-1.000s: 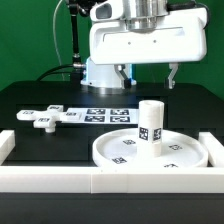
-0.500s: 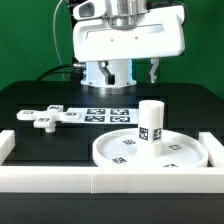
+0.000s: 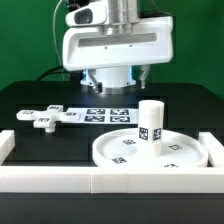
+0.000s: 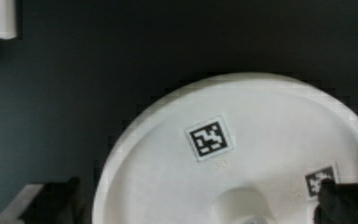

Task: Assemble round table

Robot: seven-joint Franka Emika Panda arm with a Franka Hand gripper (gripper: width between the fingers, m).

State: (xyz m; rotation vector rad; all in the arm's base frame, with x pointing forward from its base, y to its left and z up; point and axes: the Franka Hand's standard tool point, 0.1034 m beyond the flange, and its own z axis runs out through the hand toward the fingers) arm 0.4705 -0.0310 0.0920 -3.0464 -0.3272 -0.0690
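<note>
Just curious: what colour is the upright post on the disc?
White post with black-and-white tags; exterior view.

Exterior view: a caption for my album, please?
The post stands on round disc; foot piece lies apart; open gripper overhead.

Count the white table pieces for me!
3. The round disc lies toward the exterior view's right, the post stands upright on it, the foot piece lies flat toward the exterior view's left. Others may be hidden.

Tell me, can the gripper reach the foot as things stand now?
Probably yes. The foot lies flat on the table with nothing on it or over it, well apart from the disc and the post. The gripper hangs open above the table and seems empty.
</note>
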